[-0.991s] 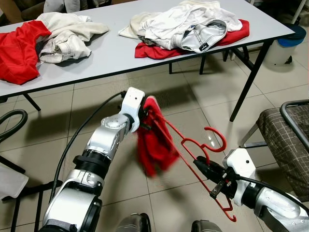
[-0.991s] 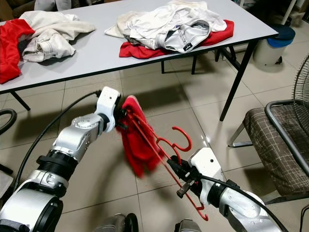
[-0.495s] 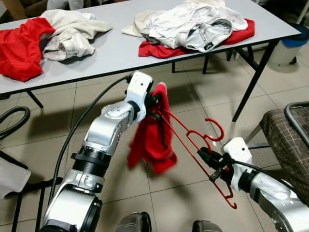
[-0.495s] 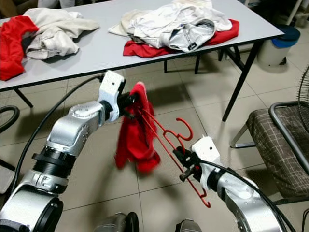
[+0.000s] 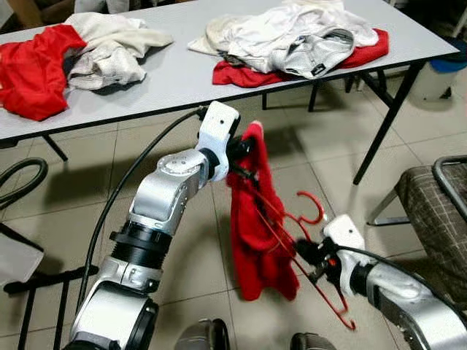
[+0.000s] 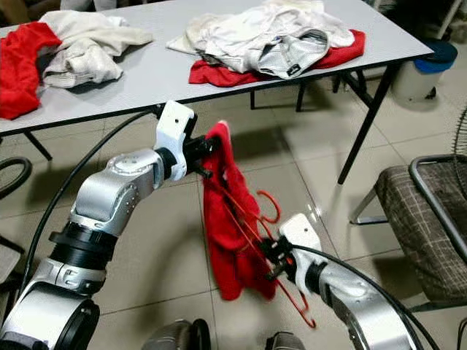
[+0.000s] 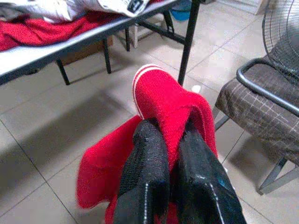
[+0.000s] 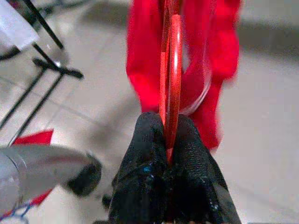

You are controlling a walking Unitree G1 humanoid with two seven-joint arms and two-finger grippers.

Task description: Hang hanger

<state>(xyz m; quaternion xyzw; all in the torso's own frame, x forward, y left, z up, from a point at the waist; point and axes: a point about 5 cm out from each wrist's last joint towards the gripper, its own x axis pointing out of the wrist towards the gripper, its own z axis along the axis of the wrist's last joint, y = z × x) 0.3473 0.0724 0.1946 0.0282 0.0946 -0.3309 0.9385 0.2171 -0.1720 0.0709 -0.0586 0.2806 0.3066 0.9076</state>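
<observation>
— Mid-frame, above the floor: left gripper pinches the red garment's top; where's the hanger?
— Lower right, right gripper clamped on it, long axis slanting up toward the left gripper.

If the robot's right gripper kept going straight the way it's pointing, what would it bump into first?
Probably the red garment. The right gripper is shut on the red hanger, and the wrist view shows that cloth hanging right ahead along its fingers. Depth is hard to judge.
</observation>
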